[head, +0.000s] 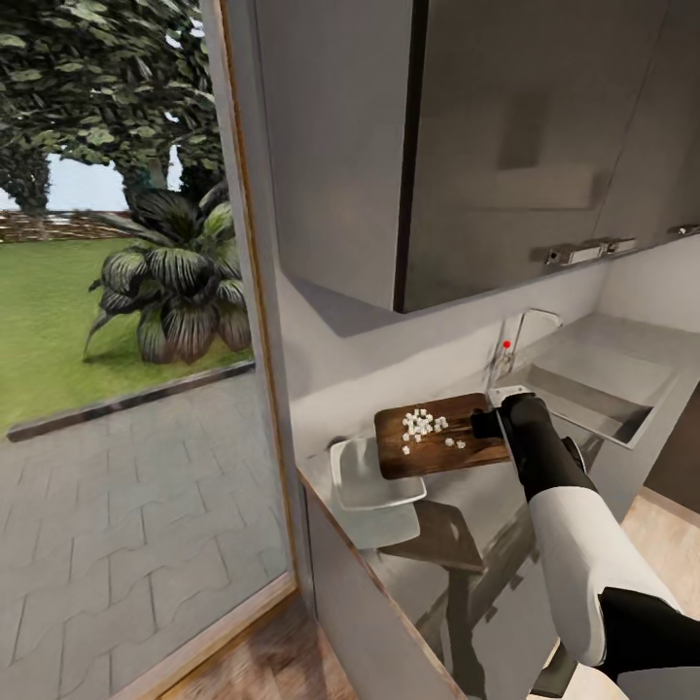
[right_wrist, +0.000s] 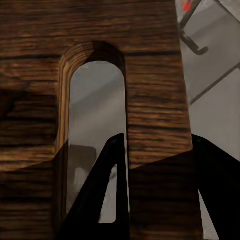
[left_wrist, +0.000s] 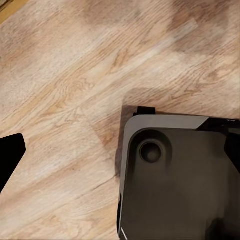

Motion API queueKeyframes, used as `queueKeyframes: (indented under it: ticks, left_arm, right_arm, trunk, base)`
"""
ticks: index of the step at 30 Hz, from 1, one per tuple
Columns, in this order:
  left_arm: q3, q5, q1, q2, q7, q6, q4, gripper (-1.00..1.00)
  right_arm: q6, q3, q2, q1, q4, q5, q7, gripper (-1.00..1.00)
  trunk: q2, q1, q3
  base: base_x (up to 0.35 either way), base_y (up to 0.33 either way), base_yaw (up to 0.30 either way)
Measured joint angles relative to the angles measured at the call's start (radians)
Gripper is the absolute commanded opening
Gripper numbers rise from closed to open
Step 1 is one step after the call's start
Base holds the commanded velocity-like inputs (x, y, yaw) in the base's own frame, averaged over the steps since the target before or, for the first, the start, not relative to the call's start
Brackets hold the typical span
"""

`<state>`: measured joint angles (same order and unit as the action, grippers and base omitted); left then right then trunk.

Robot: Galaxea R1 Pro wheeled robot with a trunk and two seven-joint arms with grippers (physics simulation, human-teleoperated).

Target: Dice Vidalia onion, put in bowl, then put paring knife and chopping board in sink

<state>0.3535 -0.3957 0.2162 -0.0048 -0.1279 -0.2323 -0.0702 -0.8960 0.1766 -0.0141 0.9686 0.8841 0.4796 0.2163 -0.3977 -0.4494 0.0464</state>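
1. At the near right of the head view, the right arm reaches forward over the countertop [head: 457, 583], and the right gripper [head: 489, 425] meets the handle end of the chopping board [head: 437, 449].
2. In the right wrist view, the two dark fingers [right_wrist: 112, 165] straddle the wooden strip between the board's slot-shaped handle hole and its edge: one finger shows through the slot, the other lies outside the edge. The right gripper is closed narrowly on the chopping board.
3. The board appears raised above the countertop and tilted, its low corner over the bowl [head: 374, 476]; a dark shadow lies on the worktop beneath it.
4. The diced onion [head: 425, 428], a cluster of small white cubes, lies on the board just left of the gripper, with a few cubes scattered toward the near edge.
5. The white bowl stands on the countertop near its left end, partly under the board.
6. Beyond the gripper, the sink [head: 593, 389] is set into the countertop, with its chrome tap [head: 520, 335] and red knob behind the board's right end.
7. In the left wrist view, a dark finger tip of the left gripper [left_wrist: 10, 157] shows over the pale wood floor [left_wrist: 75, 75] beside the robot base [left_wrist: 180, 180]; its opening cannot be told.
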Motion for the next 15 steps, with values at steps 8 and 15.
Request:
queueKeyframes:
  ticks: [8, 15]
  left_arm:
    - [0.000, 0.000, 0.000, -0.001, 0.000, 0.000, 0.000, 1.00]
    - [0.000, 0.000, 0.000, -0.001, 0.000, 0.000, 0.000, 1.00]
  right_arm:
    - [0.041, 0.031, 0.045, 0.000, 0.012, -0.078, 0.020, -1.00]
    - [0.079, 0.031, 0.064, 0.000, 0.012, -0.082, 0.017, -1.00]
  trunk:
    - [0.000, 0.000, 0.000]
    - [0.000, 0.000, 0.000]
  base:
    - [0.000, 0.000, 0.000]
    - [0.000, 0.000, 0.000]
